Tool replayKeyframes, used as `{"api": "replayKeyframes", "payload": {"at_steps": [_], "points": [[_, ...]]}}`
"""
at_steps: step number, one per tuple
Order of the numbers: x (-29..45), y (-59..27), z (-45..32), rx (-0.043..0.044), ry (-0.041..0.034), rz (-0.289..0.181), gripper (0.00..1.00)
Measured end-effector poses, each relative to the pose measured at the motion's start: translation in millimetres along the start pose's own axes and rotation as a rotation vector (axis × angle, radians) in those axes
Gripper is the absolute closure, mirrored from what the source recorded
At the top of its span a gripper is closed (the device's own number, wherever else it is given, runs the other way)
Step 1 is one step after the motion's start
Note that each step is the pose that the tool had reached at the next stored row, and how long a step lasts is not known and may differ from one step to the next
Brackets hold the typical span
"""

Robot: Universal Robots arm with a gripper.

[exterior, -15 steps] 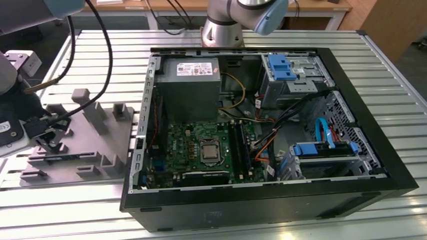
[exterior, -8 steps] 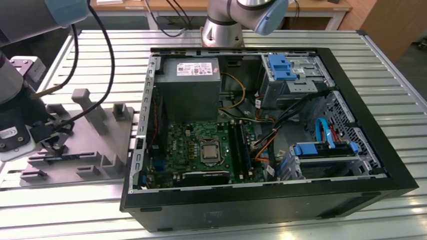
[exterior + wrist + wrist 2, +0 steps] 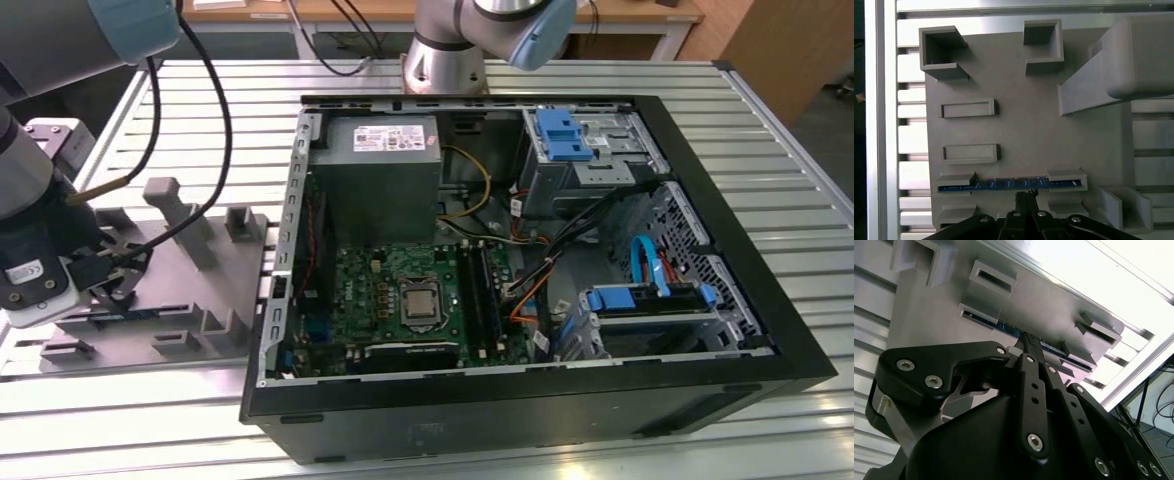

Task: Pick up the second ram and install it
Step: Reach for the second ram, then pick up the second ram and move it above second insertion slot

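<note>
Pincer [image 3: 1026, 193] at second ram [image 3: 999, 184], on edge in grey holder plate [image 3: 1024, 135]

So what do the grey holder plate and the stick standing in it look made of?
The holder plate looks like matte grey plastic, probably moulded or printed: uniform dull surface, blocky ribs. The second ram seems a laminated circuit board: thin, bluish, slightly glossy edge.

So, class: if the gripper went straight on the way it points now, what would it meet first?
Probably the second ram, standing on edge in the grey holder plate: the gripper points at its long edge from close by. Whether they touch is unclear.
</note>
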State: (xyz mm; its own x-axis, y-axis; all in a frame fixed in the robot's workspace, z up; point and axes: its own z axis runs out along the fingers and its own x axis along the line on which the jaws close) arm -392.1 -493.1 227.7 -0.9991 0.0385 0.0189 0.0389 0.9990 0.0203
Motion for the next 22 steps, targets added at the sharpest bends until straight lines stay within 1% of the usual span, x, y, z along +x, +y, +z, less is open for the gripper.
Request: {"api": "replayKeyframes", "payload": {"at_steps": [14, 17, 22], "points": [[0.0, 0.0, 0.5, 0.0, 0.0, -0.005, 0.9], [0.0, 0.0, 0.6, 0.0003, 0.0003, -0.022, 0.9], [0.0, 0.0, 0.6, 0.0011, 0.0012, -0.065, 0.9]]}}
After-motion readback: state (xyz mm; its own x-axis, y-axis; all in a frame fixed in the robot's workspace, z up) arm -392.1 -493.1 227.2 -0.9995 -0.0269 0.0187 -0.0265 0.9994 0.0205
